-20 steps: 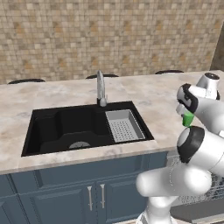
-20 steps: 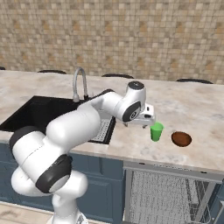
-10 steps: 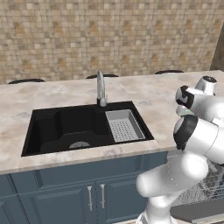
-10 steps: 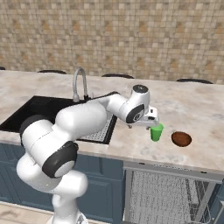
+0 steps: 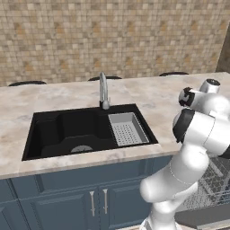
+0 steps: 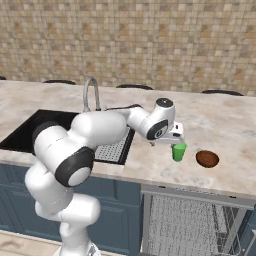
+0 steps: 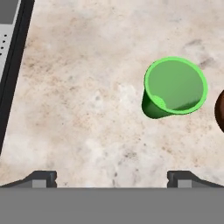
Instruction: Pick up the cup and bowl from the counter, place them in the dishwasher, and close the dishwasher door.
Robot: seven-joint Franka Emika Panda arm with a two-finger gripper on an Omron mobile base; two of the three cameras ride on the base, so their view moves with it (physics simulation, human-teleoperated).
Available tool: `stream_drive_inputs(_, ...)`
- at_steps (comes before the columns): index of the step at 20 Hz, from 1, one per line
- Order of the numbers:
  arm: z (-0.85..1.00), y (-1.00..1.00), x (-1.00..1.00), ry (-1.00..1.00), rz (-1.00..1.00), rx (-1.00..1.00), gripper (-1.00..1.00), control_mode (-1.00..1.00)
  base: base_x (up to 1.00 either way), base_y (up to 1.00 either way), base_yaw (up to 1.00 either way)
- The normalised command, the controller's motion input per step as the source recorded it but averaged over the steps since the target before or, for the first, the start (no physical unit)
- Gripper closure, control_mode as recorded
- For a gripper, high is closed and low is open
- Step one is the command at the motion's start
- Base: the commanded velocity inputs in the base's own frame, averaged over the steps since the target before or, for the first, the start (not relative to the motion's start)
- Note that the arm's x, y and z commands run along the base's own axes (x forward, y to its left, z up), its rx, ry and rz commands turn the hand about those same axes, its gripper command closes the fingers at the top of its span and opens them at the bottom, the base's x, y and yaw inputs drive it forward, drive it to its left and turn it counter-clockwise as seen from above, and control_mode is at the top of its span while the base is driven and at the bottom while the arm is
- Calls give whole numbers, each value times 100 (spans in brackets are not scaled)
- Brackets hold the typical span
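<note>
From where I'm sitting the end effector (image 7: 112, 178) is spread as wide as it goes and has nothing in it — in the hand view the two dark fingertips (image 7: 41, 178) sit far apart at the bottom, with bare stone between them. It hangs over the beige-pink marbled stone counter (image 6: 227, 122), pointing down, not touching anything I can see.

The small bright green cup (image 7: 174, 87) stands upright on the counter, up and to the right of the fingertips in the hand view, so it's off to one side rather than between them. In the right base view the cup (image 6: 178, 151) sits just below and beside the hand (image 6: 172, 136), near the counter's front edge. The shallow reddish-brown round bowl (image 6: 207, 158) is just to the right of the cup, close but apart; in the hand view only its dark edge (image 7: 219, 110) pokes in at the right border.

The white arm (image 6: 100, 131) rises from the lower left of the right base view, elbow bent, forearm reaching across past the black sink (image 6: 30, 131) and the steel tap (image 6: 90, 93) — wrist turned down over the counter.

Below the counter, the dishwasher (image 6: 195, 225) shows its grey wire-mesh rack. I can't make out how its door stands.
</note>
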Motion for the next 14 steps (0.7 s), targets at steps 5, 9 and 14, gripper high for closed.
stream_drive_inputs(5, -18, -14, 27, 1, 0, 0, -100, -100, 0, 0, 0)
stream_drive_inputs(9, -16, -16, 24, 0, 0, 0, -100, -100, 0, 0, 0)
stream_drive_inputs(14, -11, -15, 25, 0, 0, 0, -100, -100, 0, 0, 0)
